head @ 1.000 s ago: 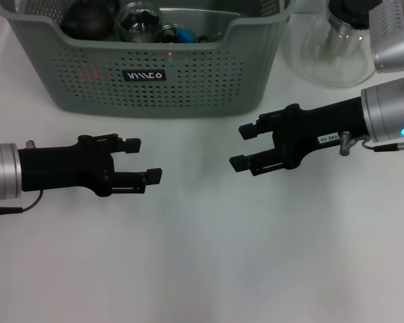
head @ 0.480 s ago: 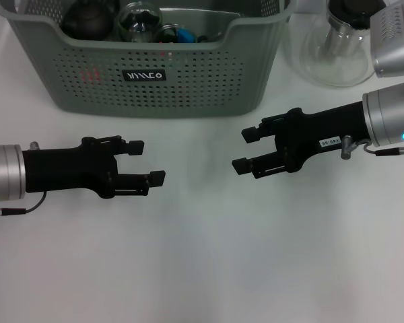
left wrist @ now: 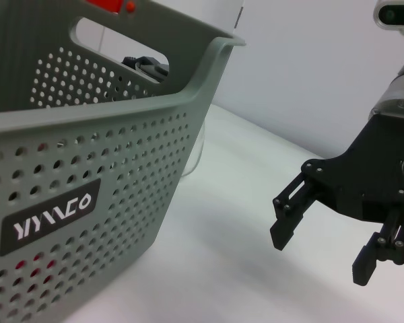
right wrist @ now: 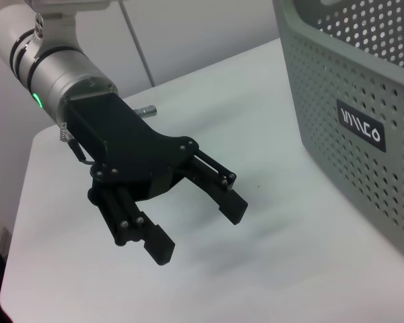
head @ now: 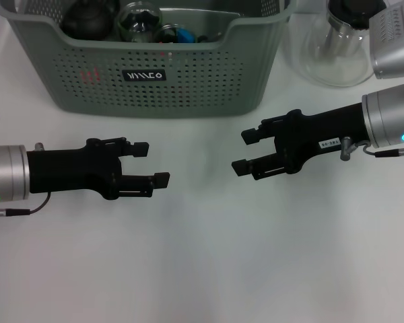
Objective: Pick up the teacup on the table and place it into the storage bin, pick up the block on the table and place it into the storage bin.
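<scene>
Storage bin at table's far edge, items already inside; left claw and right claw before it, both agape, empty; I'd retract level, clear of bin.

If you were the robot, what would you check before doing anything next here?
1. Left gripper open and empty: ok.
2. Right gripper open and empty: ok.
3. Both hover over the white table, apart from each other: ok.
4. Storage bin upright, open top reachable: ok.
5. Items already lie in the bin, including a dark teapot; whether the teacup and block are among them: cannot tell.
6. Teacup or block left on the table: none in view.
</scene>
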Motion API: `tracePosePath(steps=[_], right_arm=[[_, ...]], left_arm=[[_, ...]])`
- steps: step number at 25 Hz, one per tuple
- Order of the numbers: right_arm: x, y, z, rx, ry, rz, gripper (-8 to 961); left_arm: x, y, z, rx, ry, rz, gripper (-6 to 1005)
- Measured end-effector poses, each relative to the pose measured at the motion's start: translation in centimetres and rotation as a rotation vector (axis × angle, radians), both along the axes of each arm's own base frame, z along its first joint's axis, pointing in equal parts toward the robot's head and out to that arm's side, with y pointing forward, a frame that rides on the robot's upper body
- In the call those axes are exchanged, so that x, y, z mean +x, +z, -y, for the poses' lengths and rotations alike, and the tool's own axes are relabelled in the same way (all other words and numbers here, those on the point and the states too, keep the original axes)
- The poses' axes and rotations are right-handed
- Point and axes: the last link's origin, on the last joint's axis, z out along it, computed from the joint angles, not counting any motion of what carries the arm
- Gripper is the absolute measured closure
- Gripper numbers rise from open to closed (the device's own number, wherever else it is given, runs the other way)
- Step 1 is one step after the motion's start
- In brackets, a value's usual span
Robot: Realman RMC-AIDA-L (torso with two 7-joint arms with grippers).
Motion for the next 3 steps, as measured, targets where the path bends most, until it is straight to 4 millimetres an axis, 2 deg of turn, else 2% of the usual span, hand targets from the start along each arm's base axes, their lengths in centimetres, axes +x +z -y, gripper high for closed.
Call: tracePosePath(steps=[3], right_arm=[[0.0,-0.02,0.02,-0.001,-0.001,0.0,187]], left_arm=[[-0.02,-0.02,0.01,-0.001,0.0,0.0,152]])
